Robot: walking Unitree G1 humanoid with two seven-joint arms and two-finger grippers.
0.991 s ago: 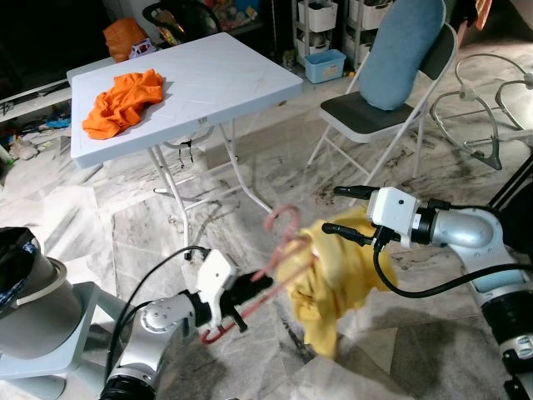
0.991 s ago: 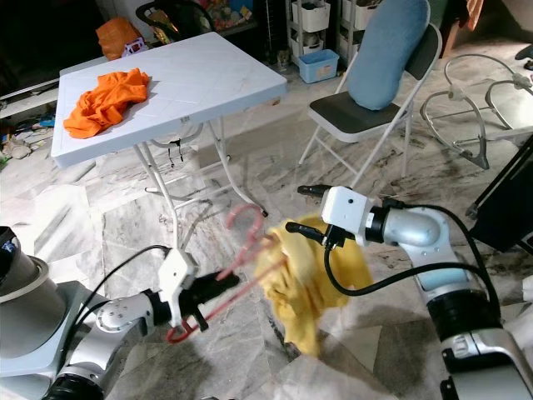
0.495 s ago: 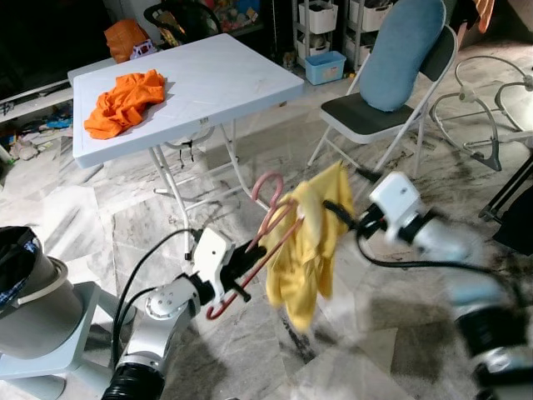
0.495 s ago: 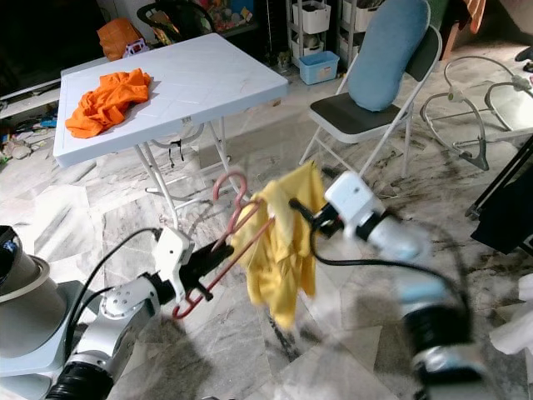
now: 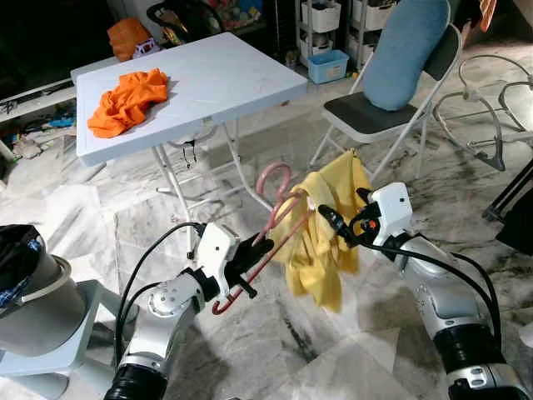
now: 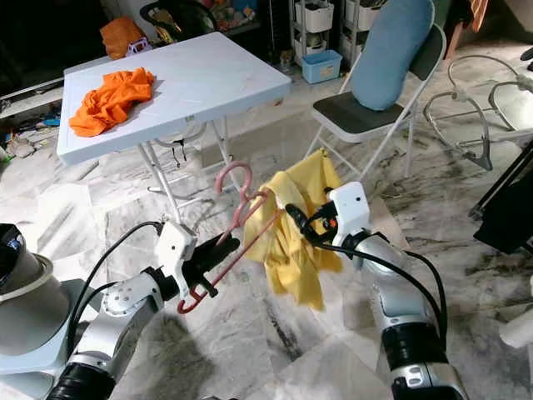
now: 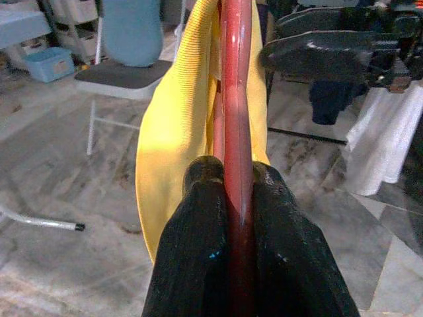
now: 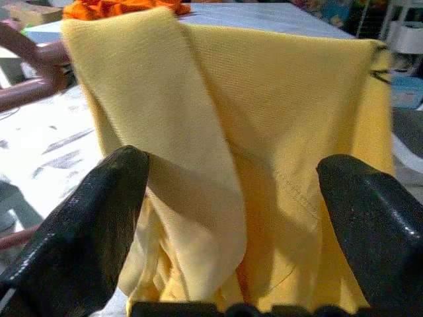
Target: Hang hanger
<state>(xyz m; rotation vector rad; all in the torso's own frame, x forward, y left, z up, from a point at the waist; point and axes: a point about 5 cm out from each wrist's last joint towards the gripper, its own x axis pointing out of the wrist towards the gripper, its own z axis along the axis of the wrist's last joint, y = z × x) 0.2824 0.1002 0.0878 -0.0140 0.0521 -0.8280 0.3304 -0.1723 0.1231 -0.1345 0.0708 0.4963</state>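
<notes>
While hanger (image 7: 236, 99) clamped, left hand (image 7: 231, 198).

my hanger (image 5: 268, 242): pinkish red
my held garment (image 5: 323, 242): plain yellow
cloth (image 5: 127, 89) on far table: orange
table (image 5: 216, 79): pale grey-white
chair cushion (image 5: 400, 52): dusty blue
floor (image 5: 125, 225): grey-veined marble
</notes>
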